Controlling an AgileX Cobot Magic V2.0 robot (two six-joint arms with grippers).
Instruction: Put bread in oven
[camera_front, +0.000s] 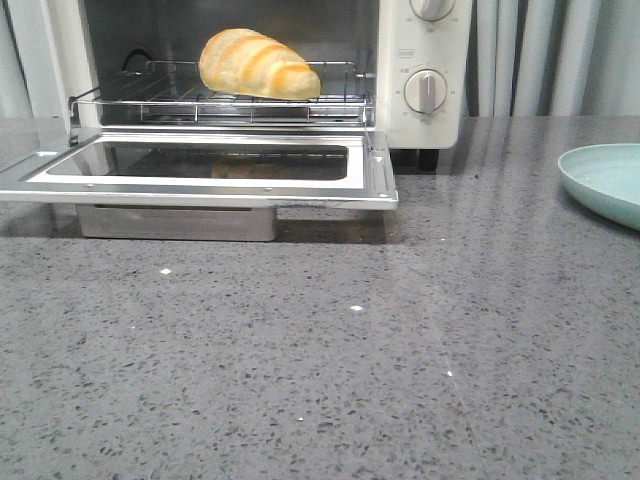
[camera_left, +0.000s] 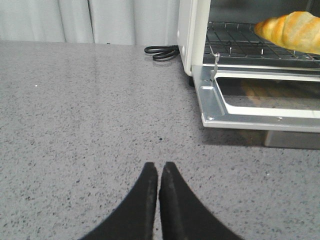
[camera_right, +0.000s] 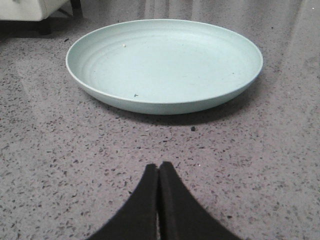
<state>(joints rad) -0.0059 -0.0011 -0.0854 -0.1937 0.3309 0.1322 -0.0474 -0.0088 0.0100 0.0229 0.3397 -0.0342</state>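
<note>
The bread (camera_front: 258, 64) was sitting on the oven's wire rack (camera_front: 215, 100), a golden-brown oblong roll with paler diagonal stripes, lying on its side with the tapered end pointing toward the knob side. The oven (camera_front: 425, 60) was a cream-white countertop toaster model with round knobs down its right panel, parked at the back of the table. Its glass-windowed door (camera_front: 200, 165) was dropped all the way open, lying flat out front, and the roll's reflection showed faintly in the glass.

The dropped oven (camera_front: 425, 75) door (camera_front: 200, 172) is jutting over the tabletop (camera_front: 320, 360), with the bread (camera_front: 258, 64) on the rack (camera_front: 220, 100) and a plate (camera_front: 605, 180) sitting rightward.
</note>
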